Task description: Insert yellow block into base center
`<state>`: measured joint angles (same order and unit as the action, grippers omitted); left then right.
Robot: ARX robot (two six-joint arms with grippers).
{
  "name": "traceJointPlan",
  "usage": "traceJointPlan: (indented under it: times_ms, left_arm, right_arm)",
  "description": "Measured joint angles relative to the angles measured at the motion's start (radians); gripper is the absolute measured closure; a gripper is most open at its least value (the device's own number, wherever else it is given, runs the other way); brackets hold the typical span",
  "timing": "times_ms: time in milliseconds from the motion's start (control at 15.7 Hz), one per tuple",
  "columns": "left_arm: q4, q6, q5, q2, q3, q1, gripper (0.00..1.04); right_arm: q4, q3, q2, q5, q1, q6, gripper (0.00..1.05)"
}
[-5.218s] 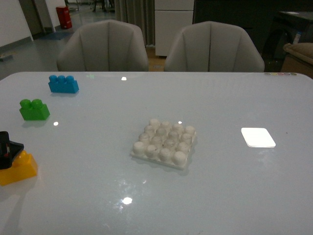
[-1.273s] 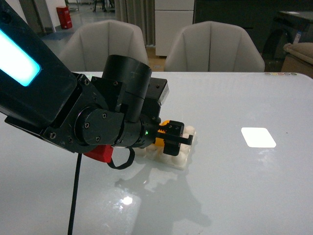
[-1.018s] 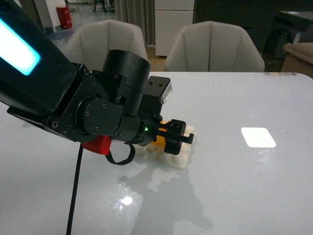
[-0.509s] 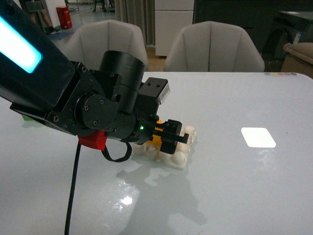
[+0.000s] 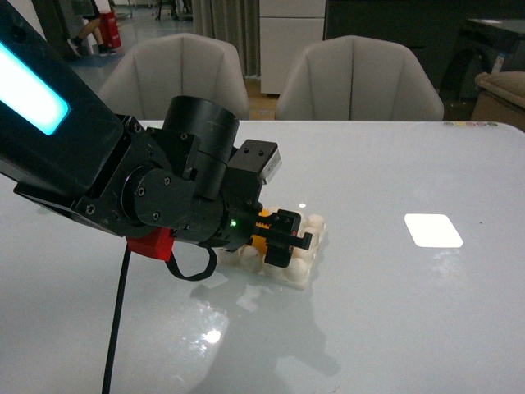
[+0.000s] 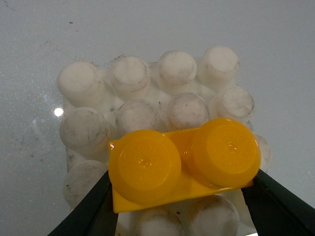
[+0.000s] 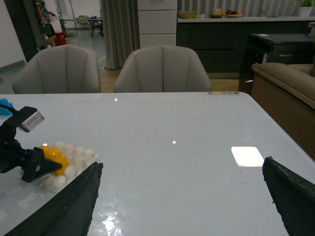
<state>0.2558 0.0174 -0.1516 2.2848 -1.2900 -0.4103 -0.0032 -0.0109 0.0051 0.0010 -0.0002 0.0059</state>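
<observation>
The left gripper (image 5: 283, 239) holds the yellow block (image 6: 183, 162) over the base (image 5: 305, 267) on a glossy white table (image 5: 394, 312), its fingers (image 6: 88, 211) clamped on the brick's 2 short ends. In the left wrist view the block, studs up, hangs above the base's studded grid, covering its middle and nearer rows and turned slightly off the grid's lines; whether its underside already touches the studs cannot be told. The right wrist view shows the same scene from off to the right, the block sitting at the top of the white studs between the dark fingertips. The right gripper (image 7: 182, 196) is spread wide and empty, well apart from the work, with only its 2 dark finger ends in view.

The brick looks like light, hard, hollow plastic: stiff enough to take a firm squeeze, but smooth-walled, so it could slip or twist under a downward push. The end-on hold leaves its long sides and underside free, which suits a press fit. The base also looks light and rests loose on the slick tabletop, so it may skid unless the push comes straight down. A white square (image 5: 433, 230) of reflected light lies apart.
</observation>
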Motion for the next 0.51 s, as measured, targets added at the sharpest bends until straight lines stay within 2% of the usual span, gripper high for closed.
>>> traceJointPlan:
  times_ms: [127, 255, 509]
  left_arm:
    - [0.000, 0.001, 0.001, 0.003, 0.000, 0.000, 0.29]
    - [0.012, -0.008, 0.021, 0.004, -0.001, -0.008, 0.07]
    - [0.141, -0.083, 0.058, -0.116, 0.048, 0.021, 0.07]
  right_arm:
    - [0.000, 0.000, 0.000, 0.000, 0.000, 0.000, 0.06]
    - [0.000, 0.000, 0.000, 0.000, 0.000, 0.000, 0.06]
    - [0.000, 0.000, 0.000, 0.000, 0.000, 0.000, 0.06]
